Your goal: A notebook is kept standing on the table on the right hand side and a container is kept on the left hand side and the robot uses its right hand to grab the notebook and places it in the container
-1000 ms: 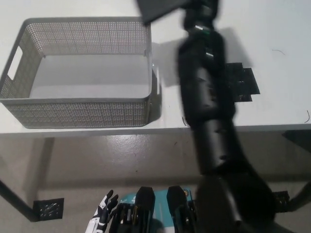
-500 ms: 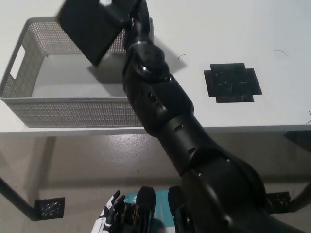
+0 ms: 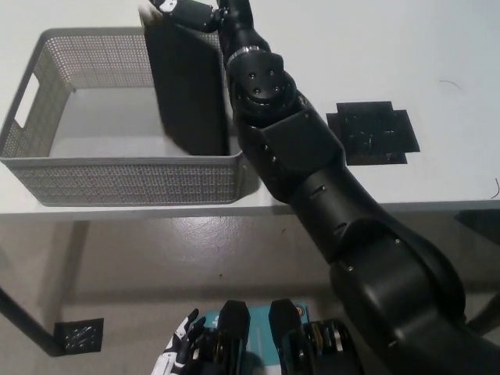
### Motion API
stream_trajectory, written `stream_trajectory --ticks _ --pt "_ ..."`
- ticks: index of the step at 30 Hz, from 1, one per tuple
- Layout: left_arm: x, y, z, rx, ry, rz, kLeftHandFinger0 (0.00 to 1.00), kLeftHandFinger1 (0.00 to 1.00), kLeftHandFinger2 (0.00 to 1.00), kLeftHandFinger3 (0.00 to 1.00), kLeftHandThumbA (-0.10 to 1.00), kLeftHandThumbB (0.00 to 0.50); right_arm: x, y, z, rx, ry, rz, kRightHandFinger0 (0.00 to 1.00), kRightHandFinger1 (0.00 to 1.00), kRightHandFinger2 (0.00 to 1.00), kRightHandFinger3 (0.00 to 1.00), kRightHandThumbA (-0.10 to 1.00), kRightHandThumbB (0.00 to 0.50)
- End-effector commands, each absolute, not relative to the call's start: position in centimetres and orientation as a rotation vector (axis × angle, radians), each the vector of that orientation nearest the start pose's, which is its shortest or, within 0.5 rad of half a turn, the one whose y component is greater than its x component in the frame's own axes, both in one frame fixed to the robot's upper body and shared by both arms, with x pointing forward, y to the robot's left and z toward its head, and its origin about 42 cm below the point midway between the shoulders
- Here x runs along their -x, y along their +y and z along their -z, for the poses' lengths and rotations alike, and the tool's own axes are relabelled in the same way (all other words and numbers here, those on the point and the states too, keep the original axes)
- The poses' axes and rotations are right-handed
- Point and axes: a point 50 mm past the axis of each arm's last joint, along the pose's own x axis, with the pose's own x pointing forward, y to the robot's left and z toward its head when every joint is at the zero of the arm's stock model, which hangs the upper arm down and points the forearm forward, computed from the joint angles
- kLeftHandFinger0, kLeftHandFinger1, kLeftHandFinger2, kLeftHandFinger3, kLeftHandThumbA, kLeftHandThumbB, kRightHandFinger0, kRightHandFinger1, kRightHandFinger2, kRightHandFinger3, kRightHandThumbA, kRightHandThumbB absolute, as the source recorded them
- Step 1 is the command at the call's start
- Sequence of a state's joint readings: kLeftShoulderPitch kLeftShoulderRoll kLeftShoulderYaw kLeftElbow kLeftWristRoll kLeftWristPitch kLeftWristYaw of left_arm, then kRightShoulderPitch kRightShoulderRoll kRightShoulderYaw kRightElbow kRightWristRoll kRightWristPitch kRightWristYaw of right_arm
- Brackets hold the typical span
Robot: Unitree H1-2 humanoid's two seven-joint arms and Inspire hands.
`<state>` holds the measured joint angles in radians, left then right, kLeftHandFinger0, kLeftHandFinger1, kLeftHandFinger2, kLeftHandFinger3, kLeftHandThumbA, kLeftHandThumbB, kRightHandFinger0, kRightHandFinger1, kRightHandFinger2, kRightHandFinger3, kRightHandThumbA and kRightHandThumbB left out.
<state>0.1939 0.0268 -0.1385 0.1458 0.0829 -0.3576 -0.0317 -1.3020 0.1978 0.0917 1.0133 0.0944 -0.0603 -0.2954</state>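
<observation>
A black notebook (image 3: 187, 86) stands upright inside the right end of the grey mesh container (image 3: 47, 176) on the white table. My black right hand (image 3: 191, 12) is at the notebook's top edge, near the picture's top, and appears closed on it. The black right arm runs from the bottom right up across the container's right wall. My white left hand (image 3: 181, 353) rests low at the bottom left, below the table, only partly visible.
A black cross-shaped mat (image 3: 373, 133) lies on the table to the right of the arm. The table's front edge (image 3: 437, 206) crosses the picture; below it is the floor with a small black plate (image 3: 78, 334).
The right arm has swung left with the notebook, from above the container's back right corner to inside it. The notebook has turned from tilted to upright and gone lower.
</observation>
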Motion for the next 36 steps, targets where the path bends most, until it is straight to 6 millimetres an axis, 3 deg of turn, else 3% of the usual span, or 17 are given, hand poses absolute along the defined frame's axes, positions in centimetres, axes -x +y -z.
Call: stream_trajectory --ticks 1,5,10,11,12,14,16,19,22,26,28,29,31,32,33,35,36 --pt "-20.2 18.6 -3.6 -0.088 -0.066 0.181 1.00 1.00 1.00 1.00 1.00 0.205 -52.8 3.9 -41.3 0.028 -0.427 -0.276 1.00 1.00 1.00 1.00 0.92 0.500" --pt "-20.2 18.2 -3.6 -0.081 -0.065 0.186 1.00 1.00 1.00 1.00 1.00 0.216 -52.7 2.4 -42.1 0.026 -0.459 -0.270 1.00 1.00 1.00 1.00 0.95 0.500" --pt "-20.2 18.4 -3.8 -0.079 -0.053 0.179 1.00 1.00 1.00 1.00 1.00 0.206 -51.8 -3.1 -44.5 -0.014 -0.607 -0.257 1.00 1.00 1.00 1.00 0.95 0.479" --pt "-20.2 18.6 -3.9 -0.086 -0.052 0.175 1.00 1.00 1.00 1.00 1.00 0.203 -50.5 -6.0 -45.6 -0.007 -0.675 -0.242 1.00 1.00 1.00 1.00 0.98 0.467" --pt "-20.2 18.8 -3.9 -0.090 -0.049 0.175 1.00 1.00 1.00 1.00 1.00 0.203 -50.1 -6.7 -45.7 -0.006 -0.686 -0.236 1.00 1.00 1.00 1.00 0.98 0.467" --pt "-20.2 19.0 -3.9 -0.093 -0.043 0.177 1.00 1.00 1.00 1.00 1.00 0.199 -47.8 -10.3 -46.5 -0.059 -0.766 -0.231 1.00 1.00 1.00 1.00 0.89 0.466" --pt "-20.1 19.1 -3.8 -0.096 -0.039 0.174 1.00 1.00 1.00 1.00 1.00 0.200 -45.3 -13.2 -46.8 -0.107 -0.819 -0.229 1.00 1.00 1.00 1.00 0.85 0.499" --pt "-20.1 19.2 -3.7 -0.099 -0.034 0.171 1.00 1.00 1.00 1.00 1.00 0.208 -39.1 -19.4 -45.9 -0.074 -0.954 -0.162 1.00 1.00 1.00 1.00 0.86 0.472" --pt "-20.1 19.3 -3.6 -0.099 -0.033 0.175 1.00 1.00 1.00 1.00 1.00 0.195 -34.1 -23.1 -43.0 -0.018 -1.023 -0.145 1.00 1.00 1.00 1.00 0.87 0.409" --pt "-20.3 19.5 -3.6 -0.075 -0.027 0.175 1.00 1.00 1.00 1.00 1.00 0.190 -28.6 -24.6 -37.8 0.073 -1.019 -0.087 1.00 1.00 1.00 1.00 1.00 0.455" --pt "-20.5 19.5 -3.6 -0.083 -0.031 0.177 1.00 1.00 1.00 1.00 1.00 0.182 -25.7 -24.6 -34.9 0.096 -1.004 -0.081 1.00 1.00 1.00 1.00 1.00 0.466" --pt "-20.7 19.3 -3.6 -0.078 -0.035 0.174 1.00 1.00 1.00 1.00 1.00 0.171 -23.5 -24.2 -32.1 0.084 -0.960 -0.107 1.00 1.00 1.00 1.00 1.00 0.477" --pt "-20.9 19.4 -3.7 -0.078 -0.039 0.173 1.00 1.00 1.00 1.00 1.00 0.170 -21.6 -23.7 -30.0 0.081 -0.899 -0.134 1.00 1.00 1.00 1.00 1.00 0.478" --pt "-20.9 19.4 -3.7 -0.083 -0.036 0.169 1.00 1.00 1.00 1.00 1.00 0.159 -20.1 -22.8 -27.6 0.091 -0.866 -0.117 1.00 1.00 1.00 1.00 1.00 0.465" --pt "-20.9 19.4 -3.7 -0.085 -0.037 0.167 1.00 1.00 1.00 1.00 1.00 0.159 -19.7 -22.6 -27.0 0.108 -0.851 -0.106 1.00 1.00 1.00 1.00 1.00 0.463" --pt "-21.0 19.5 -3.7 -0.083 -0.035 0.161 1.00 1.00 1.00 1.00 1.00 0.154 -18.0 -21.5 -23.6 0.096 -0.793 -0.119 1.00 1.00 1.00 1.00 1.00 0.397" --pt "-21.0 19.5 -3.7 -0.083 -0.035 0.160 1.00 1.00 1.00 1.00 1.00 0.158 -17.1 -21.1 -22.1 0.075 -0.742 -0.146 1.00 1.00 1.00 1.00 1.00 0.394"
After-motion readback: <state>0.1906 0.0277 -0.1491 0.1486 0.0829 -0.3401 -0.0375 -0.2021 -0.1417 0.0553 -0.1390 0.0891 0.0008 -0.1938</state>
